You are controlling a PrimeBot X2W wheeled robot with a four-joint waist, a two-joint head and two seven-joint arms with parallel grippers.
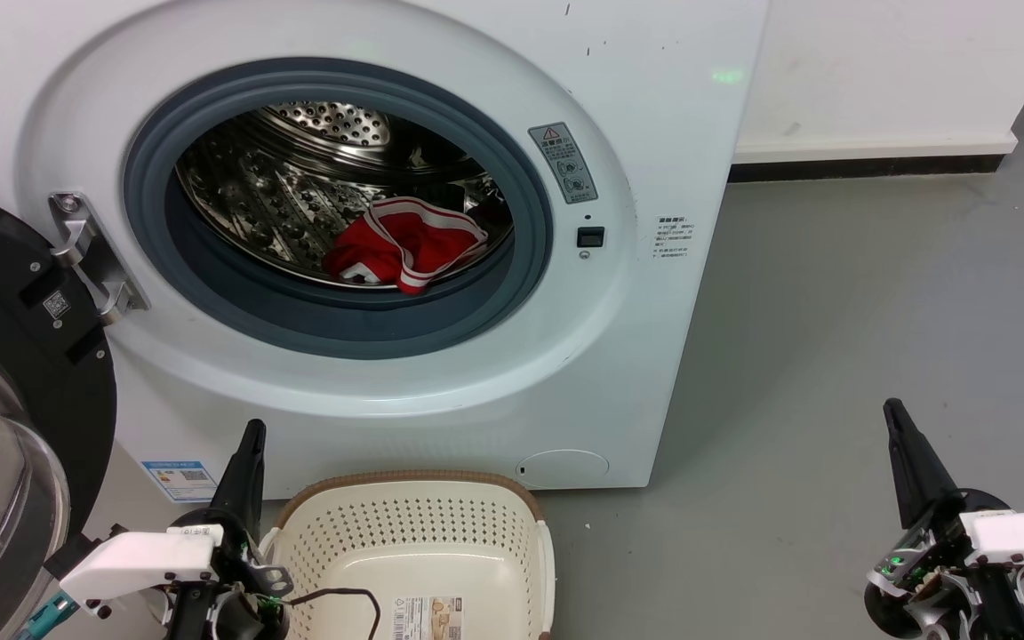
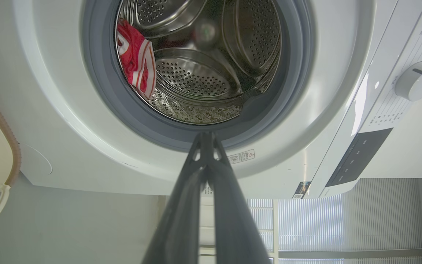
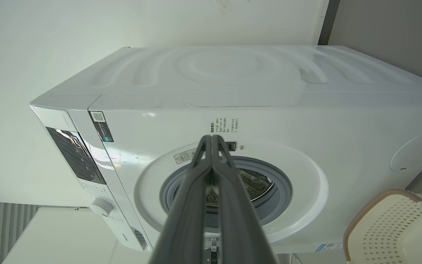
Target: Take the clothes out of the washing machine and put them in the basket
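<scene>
Clothes (image 1: 405, 244) in washing machine (image 1: 654, 133), upper centre; basket (image 1: 405, 480) beneath, likely for the drop; left gripper (image 1: 252, 436), right gripper (image 1: 892, 411) both pinched together, empty.

Plain indoor laundry corner, home or test room could not be told: a white front-loading washing machine (image 1: 654, 133) stood on a smooth grey floor (image 1: 832, 311) against a bare white wall (image 1: 876, 62) with a black skirting strip (image 1: 859, 167). A cream basket (image 1: 405, 476) sat on the floor just before it, red clothes (image 1: 388, 244) lay in the drum, and ribbed window blinds (image 2: 343, 220) showed past the machine.
</scene>
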